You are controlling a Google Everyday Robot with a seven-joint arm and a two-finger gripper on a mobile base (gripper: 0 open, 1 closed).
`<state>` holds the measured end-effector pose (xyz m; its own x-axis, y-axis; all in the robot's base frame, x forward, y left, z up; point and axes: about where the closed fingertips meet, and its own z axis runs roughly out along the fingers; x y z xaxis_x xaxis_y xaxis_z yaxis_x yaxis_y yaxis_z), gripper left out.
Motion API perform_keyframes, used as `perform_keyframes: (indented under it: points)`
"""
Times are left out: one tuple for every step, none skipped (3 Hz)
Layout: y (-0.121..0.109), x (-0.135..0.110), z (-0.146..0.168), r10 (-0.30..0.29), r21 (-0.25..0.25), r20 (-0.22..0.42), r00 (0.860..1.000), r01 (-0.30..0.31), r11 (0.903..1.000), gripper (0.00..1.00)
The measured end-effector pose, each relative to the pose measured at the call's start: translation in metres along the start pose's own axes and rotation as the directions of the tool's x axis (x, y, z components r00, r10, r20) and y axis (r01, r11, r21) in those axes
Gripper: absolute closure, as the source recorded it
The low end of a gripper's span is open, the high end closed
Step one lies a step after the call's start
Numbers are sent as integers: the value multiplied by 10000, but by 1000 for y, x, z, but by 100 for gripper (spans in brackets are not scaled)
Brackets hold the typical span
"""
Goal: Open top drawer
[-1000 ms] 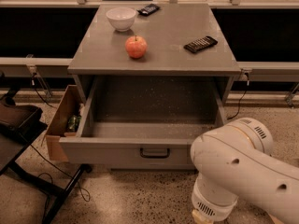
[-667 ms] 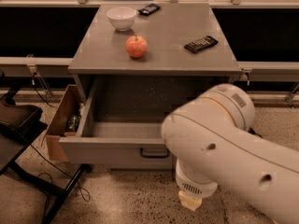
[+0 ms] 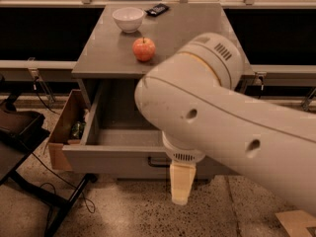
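The top drawer of the grey cabinet stands pulled out towards me, and its deep grey interior shows. Its dark bar handle peeks out at the centre of the front, partly behind my arm. My white arm crosses the view from the lower right and hides the drawer's right half. My gripper is the cream-coloured part hanging below the arm, pointing down in front of the drawer's front, just right of the handle. It holds nothing that I can see.
On the cabinet top sit a red apple, a white bowl and a dark flat object. A cardboard box stands against the cabinet's left side. A black stand is at the far left. Cardboard lies at the bottom right.
My arm has swung left and up across the view, now covering the drawer's right half and the cabinet top's right side. The drawer stays pulled out.
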<state>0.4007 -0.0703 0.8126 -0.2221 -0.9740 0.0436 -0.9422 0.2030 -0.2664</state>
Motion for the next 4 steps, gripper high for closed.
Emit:
perform_keyframes:
  points:
    - [-51,-7,19,-166,98,365,9992,163,9998,0]
    - [-78,2,46,240,-154,279,9993,-236,9996,0]
    - [-90,31,79,993,-376,-317,9946,-1005,9942,0]
    - [-90,31,79,984,-371,-314,9947,-995,9943,0]
